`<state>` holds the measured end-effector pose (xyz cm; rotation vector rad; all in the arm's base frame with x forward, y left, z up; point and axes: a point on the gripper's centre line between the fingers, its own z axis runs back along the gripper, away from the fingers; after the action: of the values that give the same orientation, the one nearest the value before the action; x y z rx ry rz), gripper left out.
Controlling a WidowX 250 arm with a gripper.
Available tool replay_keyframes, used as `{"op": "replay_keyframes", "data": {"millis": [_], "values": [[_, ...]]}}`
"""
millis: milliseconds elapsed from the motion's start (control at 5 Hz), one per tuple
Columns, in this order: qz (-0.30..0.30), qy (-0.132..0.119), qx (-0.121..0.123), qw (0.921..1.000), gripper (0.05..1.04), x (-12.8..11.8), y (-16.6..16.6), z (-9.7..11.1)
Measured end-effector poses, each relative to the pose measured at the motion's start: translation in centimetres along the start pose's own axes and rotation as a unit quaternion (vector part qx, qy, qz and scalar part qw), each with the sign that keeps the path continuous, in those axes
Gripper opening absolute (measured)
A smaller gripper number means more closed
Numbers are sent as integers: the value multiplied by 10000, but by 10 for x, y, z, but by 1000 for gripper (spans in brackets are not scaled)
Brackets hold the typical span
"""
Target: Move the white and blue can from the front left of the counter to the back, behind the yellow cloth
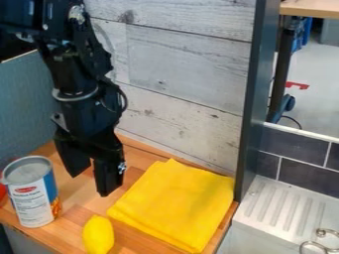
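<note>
While the yellow cloth (179, 203) lies folded in a flat, layered square on the right part of the wooden counter (69, 198), the gripper (91, 181) hangs over the counter to the left of it, holding nothing. Its fingers (108, 181) stand apart with a wide gap, bare wood visible between them, and their tips point down. Near the cloth's lower left corner, toward the front of the counter, lies a yellow lemon (98, 234). The can (31, 192) stands upright to the left of the gripper, its top a round grey metal face and its label white and blue with a patch of orange low on the right side. Behind the can, at the left edge of the view, part of something red (3, 190) shows.

Farther out, a wall of pale, wood-grained boards (185, 64) rises behind the counter, with a blue-grey panel (27, 104) to its left. A dark upright post (256, 94) borders the boards on the right. Beyond it are dark tiles (301, 171) and a light, ridged drainboard (278, 203), with metal rings (322, 232) at the lower right.
</note>
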<state>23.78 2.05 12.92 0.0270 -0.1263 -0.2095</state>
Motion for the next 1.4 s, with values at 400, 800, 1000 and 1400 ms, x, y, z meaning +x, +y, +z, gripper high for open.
{"op": "replay_keyframes", "data": {"millis": [400,800,1000,1400], "values": [[-30,85,-177,9998,1001,-11,-2,-6],[259,615,-6,9978,1001,-55,35,-13],[455,1049,169,9933,1001,-75,60,-20],[566,1505,216,9868,1001,-98,106,-34]]}}
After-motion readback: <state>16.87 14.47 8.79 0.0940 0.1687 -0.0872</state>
